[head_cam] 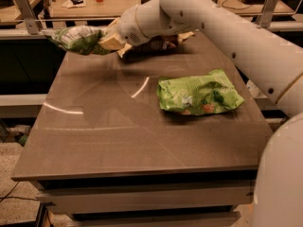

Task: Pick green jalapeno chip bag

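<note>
Olive crinkled green jalapeno chip bag [78, 38] | gripped by tool [110, 40] | above table [94, 141] corner

text: none | jaws: gripping green jalapeno chip bag [78, 38] above table [118, 141] corner

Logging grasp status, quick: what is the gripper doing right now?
Gripper: closed on the green jalapeno chip bag, holding it off the table at the far left corner.
</note>
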Tool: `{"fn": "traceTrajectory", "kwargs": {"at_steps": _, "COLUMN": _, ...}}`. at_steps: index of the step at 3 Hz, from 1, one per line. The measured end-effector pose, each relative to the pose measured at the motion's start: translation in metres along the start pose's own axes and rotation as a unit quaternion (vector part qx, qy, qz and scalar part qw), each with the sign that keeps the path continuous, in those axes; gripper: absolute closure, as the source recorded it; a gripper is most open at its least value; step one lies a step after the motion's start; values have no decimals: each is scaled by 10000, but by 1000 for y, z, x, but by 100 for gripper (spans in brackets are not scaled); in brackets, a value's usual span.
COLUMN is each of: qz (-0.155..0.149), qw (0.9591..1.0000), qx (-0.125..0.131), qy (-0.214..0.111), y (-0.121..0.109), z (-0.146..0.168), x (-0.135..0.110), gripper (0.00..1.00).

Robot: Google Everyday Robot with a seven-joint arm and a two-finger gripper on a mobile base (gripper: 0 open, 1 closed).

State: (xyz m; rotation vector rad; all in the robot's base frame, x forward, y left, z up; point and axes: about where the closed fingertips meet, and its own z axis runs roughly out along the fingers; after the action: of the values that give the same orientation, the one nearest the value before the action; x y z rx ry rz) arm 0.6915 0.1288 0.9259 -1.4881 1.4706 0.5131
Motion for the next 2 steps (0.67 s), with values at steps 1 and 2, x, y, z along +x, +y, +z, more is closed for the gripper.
{"fn": "traceTrajectory", "kwargs": {"at_steps": 1, "qz": 221, "qw": 9964, "qx": 29, "qy": -821, "y": -9, "z": -57, "x": -36, "gripper": 100}}
{"fn": "traceTrajectory", "kwargs": {"at_steps": 2, "qz": 244, "qw": 9927, "qx": -2, "qy": -1183, "y": -18, "z": -105, "x": -59, "gripper": 100}}
